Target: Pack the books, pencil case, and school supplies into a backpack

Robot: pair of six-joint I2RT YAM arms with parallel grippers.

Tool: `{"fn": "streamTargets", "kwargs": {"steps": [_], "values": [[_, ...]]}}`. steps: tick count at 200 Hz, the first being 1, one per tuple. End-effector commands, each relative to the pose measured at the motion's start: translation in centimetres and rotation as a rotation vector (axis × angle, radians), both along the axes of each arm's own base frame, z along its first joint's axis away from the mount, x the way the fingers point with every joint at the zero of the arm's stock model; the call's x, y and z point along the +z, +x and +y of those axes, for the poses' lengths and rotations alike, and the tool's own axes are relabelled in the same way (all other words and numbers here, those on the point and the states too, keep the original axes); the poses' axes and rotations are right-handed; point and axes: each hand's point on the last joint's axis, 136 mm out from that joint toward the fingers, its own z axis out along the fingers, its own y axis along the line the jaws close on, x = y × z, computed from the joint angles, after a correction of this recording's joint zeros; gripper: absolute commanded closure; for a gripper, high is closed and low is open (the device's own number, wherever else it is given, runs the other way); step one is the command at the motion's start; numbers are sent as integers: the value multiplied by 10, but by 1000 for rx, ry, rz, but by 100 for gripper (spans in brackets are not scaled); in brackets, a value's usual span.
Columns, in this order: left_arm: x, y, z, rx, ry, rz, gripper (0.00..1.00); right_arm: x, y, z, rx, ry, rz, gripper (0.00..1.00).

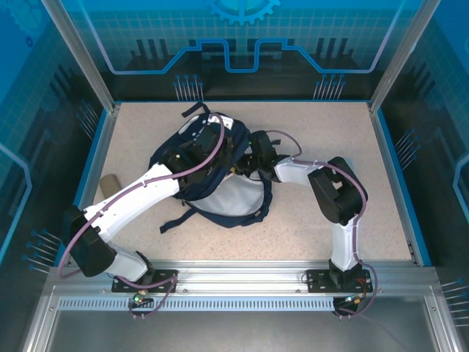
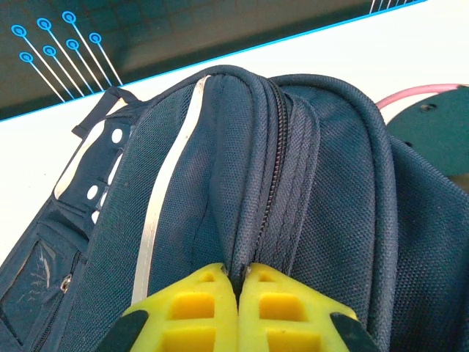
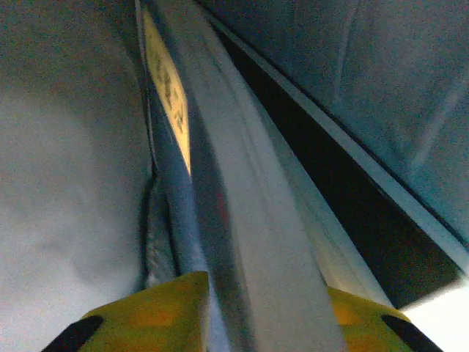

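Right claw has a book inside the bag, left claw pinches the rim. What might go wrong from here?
1. The left claw pinches only a thin fold of the backpack beside the zipper; it may slip, letting the fabric sag onto the book.
2. The right claw grips the book by one edge, so it might twist or snag on the lining.

The top camera hangs above and behind the arm bases and looks down over the whole table (image 1: 308,220), with the near edge at the bottom of its view. The left wrist camera sits very close behind the left gripper (image 2: 239,275) and faces across the backpack (image 2: 330,191) toward the table's far edge. These two views share the backpack. The right wrist camera, closer still, looks along a book (image 3: 242,191) between the fingers of the right gripper (image 3: 260,293).
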Motion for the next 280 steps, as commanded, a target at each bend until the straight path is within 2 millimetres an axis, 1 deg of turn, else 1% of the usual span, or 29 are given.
{"fn": "streamTargets", "kwargs": {"steps": [1, 32, 56, 59, 65, 89, 109, 116, 122, 127, 128, 130, 144, 157, 160, 169, 182, 186, 190, 203, 212, 219, 228, 244, 251, 256, 257, 262, 280], "values": [[71, 12, -13, 14, -179, -164, 100, 10, -10, 20, 96, 61, 10, 59], [66, 12, -14, 17, -173, -151, 100, 11, -26, 7, 114, 75, 30, 47], [61, 13, -15, 17, -167, -138, 100, 14, -34, -16, 95, 63, 41, 40], [60, 13, -15, 16, -165, -136, 100, 10, -37, -21, 89, 48, 63, 39], [58, 13, -15, 16, -164, -130, 100, 7, -41, -29, 80, 28, 74, 38], [50, 14, -19, 2, -154, -109, 100, 6, -54, -64, 38, -35, 73, 28], [42, 15, -26, -18, -153, -86, 100, 2, -66, -92, 6, -99, 83, 27], [39, 16, -29, -30, -155, -77, 100, 0, -71, -104, -12, -129, 88, 27], [36, 17, -33, -40, -159, -66, 100, -1, -73, -112, -28, -148, 90, 27], [33, 18, -36, -49, -165, -54, 100, 3, -73, -119, -44, -161, 81, 27], [33, 18, -37, -51, -167, -53, 100, -4, -78, -125, -50, -177, 100, 27], [32, 17, -39, -57, -171, -48, 100, -6, -80, -127, -53, -183, 104, 27], [22, 20, -52, -87, -193, -10, 100, -8, -88, -155, -113, -257, 109, 27], [13, 24, -64, -106, -216, 23, 100, -7, -91, -179, -171, -338, 96, 27], [11, 25, -67, -110, -223, 30, 100, -7, -93, -188, -193, -371, 94, 27], [6, 28, -76, -124, -245, 51, 100, -5, -94, -208, -246, -436, 87, 26], [0, 32, -90, -148, -277, 81, 100, -1, -95, -225, -289, -482, 75, 26], [-2, 33, -93, -154, -285, 89, 97, 2, -95, -231, -302, -495, 69, 26], [-4, 34, -97, -157, -292, 99, 91, 4, -95, -235, -311, -503, 67, 26], [-9, 37, -104, -162, -304, 125, 65, 11, -95, -243, -324, -526, 42, 25], [-13, 38, -104, -153, -305, 136, 50, 18, -94, -247, -328, -545, 23, 25], [-15, 38, -103, -146, -305, 141, 41, 23, -94, -248, -325, -557, 7, 25], [-19, 36, -98, -130, -305, 151, 33, 29, -92, -249, -318, -564, -18, 25], [-31, 29, -82, -89, -316, 187, 25, 39, -89, -245, -294, -575, -56, 25], [-38, 24, -72, -62, -325, 207, 24, 39, -90, -242, -273, -581, -66, 24], [-45, 21, -63, -37, -332, 223, 22, 38, -91, -240, -258, -587, -71, 24], [-45, 20, -61, -33, -335, 226, 22, 46, -87, -237, -257, -582, -93, 24], [-52, 16, -51, -6, -346, 243, 21, 51, -85, -233, -246, -584, -110, 24], [-81, -1, -9, 116, -386, 317, 20, 55, -84, -216, -187, -602, -144, 24]]}}
